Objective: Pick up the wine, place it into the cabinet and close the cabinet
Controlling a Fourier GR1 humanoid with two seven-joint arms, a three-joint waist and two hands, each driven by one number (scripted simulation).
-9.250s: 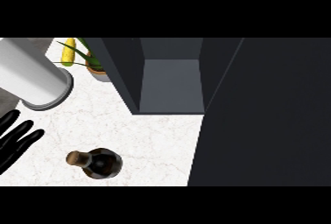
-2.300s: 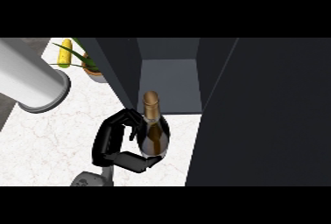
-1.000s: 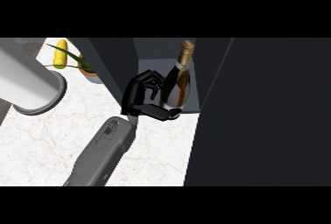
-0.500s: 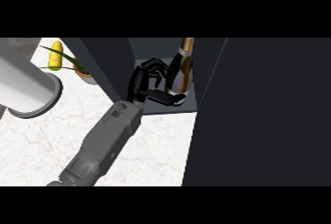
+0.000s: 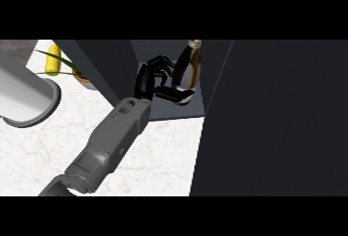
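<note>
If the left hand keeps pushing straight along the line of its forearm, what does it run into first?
Probably the cabinet's back wall. The left hand, curled round the wine bottle, points up and into the open compartment. Nothing else shows ahead of it, though the depth left behind the bottle is hard to judge.

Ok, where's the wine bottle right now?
In the head view, the wine bottle stands inside the open cabinet, top centre, with the left hand curled round it.
</note>
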